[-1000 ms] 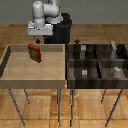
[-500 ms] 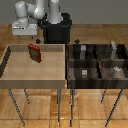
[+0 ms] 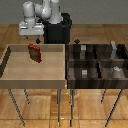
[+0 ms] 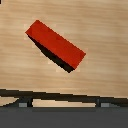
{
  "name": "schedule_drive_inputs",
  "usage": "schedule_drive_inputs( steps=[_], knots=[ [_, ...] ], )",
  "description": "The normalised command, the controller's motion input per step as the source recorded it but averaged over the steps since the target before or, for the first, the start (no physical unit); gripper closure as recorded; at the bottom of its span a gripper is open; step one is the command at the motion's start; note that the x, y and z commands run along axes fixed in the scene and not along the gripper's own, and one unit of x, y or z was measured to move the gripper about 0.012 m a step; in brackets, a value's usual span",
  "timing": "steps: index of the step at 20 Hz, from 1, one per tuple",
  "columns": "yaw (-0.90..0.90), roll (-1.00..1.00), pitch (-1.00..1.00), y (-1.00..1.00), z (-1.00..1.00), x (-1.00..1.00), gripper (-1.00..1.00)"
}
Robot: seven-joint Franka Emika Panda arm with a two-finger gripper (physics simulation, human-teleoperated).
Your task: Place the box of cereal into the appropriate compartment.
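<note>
My hand [image 3: 36, 37] hovers above the small dark-red rectangular cereal box [image 3: 34, 52]; I can't tell its finger spread. The box stands upright, turned at a slant, in the big light-wood tray [image 3: 10, 55], well apart from the dark four-cell wooden bin [image 3: 97, 62].

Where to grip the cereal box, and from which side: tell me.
Grip the cereal box across its two broad faces, near the top, coming straight down from above. It stands upright and alone in the light tray, and the wrist view shows its top as a long, narrow strip set at a slant, so the gripper probably has to turn to span the thin side.
</note>
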Motion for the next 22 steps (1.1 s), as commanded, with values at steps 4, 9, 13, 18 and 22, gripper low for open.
schedule_drive_inputs(
  steps=[4,9,13,18,22],
  knots=[
    [0.00,0.00,0.00,0.00,0.00,0.00,-1.00],
    [0.24,0.00,0.00,0.00,0.00,0.00,-1.00],
    [0.86,0.00,0.00,0.00,0.00,0.00,-1.00],
    [0.71,0.00,0.00,0.00,0.00,0.00,-1.00],
    [0.04,0.00,0.04,0.00,0.00,0.00,-1.00]
  ],
)
